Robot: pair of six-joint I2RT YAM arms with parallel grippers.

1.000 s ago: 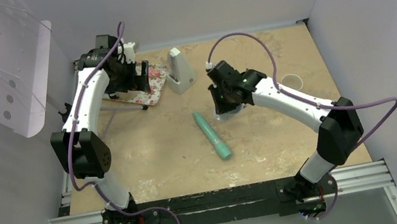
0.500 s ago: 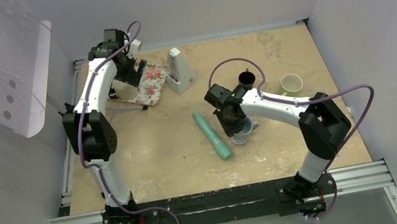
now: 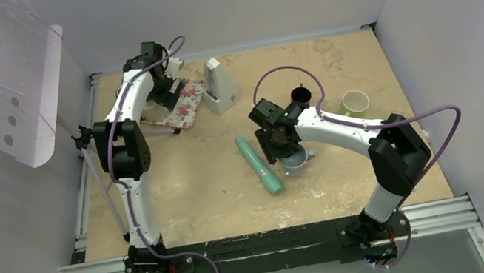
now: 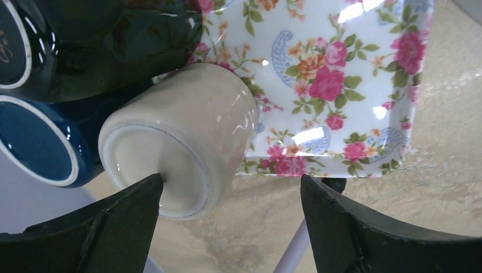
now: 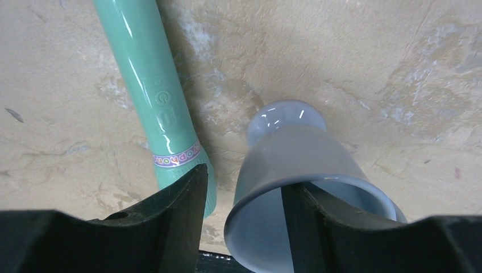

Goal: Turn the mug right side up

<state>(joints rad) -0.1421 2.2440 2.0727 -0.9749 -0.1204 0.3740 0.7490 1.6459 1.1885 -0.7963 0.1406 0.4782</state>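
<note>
The right gripper [image 3: 277,147] was near the middle of the counter [image 3: 188,191], part open around the wall of the grey-blue mug [image 3: 296,163]. In the right wrist view, one finger [image 5: 170,222] lay outside the rim and the other reached into the mouth, so the mug's wall was between the fingers but not pinched. The mug's mouth faced up toward the wrist and its base pointed down at the counter. I could not tell whether the base touched the surface. A green tube [image 3: 259,163] lay just to the mug's left, close to it but apart, with a patterned band near its nearer end [image 5: 148,85].

The left gripper [image 3: 167,89] was at the far left corner, over a flowered tray [image 3: 188,104]. Its fingers were spread wide with nothing between them [image 4: 230,181]. A cream cup [image 4: 187,131] lay on its side at the tray's [image 4: 352,85] edge, bottom toward the camera, beside a dark green cup and a dark blue cup [image 4: 34,136].

A white stand [image 3: 218,84] stood by the far edge. A black cup [image 3: 301,96] and a green cup [image 3: 355,101] sat toward the right side.
</note>
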